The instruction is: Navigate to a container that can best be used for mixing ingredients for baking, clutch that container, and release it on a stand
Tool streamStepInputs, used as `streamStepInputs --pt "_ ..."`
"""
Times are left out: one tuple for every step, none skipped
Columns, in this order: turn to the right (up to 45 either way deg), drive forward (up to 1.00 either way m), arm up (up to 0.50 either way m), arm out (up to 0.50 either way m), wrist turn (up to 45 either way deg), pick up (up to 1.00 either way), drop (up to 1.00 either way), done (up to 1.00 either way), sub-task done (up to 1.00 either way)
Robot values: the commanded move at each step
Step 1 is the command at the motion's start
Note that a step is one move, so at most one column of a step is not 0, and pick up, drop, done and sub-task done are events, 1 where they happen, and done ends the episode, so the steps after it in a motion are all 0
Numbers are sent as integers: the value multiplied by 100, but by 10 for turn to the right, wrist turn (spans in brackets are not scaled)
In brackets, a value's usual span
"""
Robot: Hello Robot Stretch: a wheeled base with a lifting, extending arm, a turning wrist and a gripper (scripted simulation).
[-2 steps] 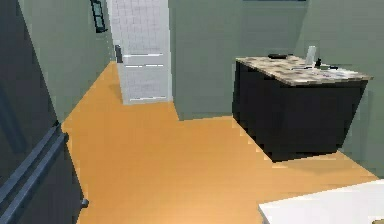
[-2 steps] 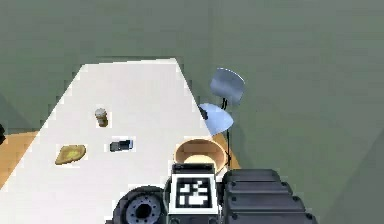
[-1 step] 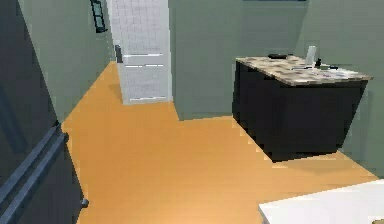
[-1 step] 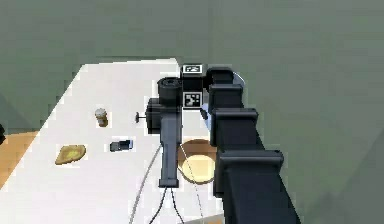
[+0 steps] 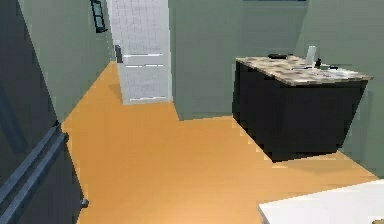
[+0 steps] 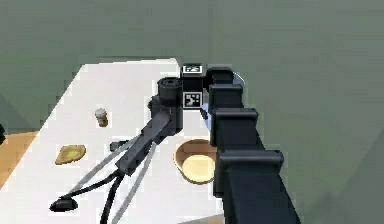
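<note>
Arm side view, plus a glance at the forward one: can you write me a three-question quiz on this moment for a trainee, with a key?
1. True or false: a tan bowl lies on the white table, just left of the dark arm in the picture.
2. What stands on the table near the flat yellowish thing? A) a small pale jar B) a laptop C) a vase of flowers
3. Fill in: in the forward view the floor is ____ in colour.

Key: 1 true; 2 A; 3 orange.
</note>
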Motion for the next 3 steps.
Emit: streamStepInputs --pt "0 0 0 0 450 0 0 0 0" --pt "0 0 0 0 450 0 0 0 0" --pt "0 0 0 0 450 0 0 0 0"
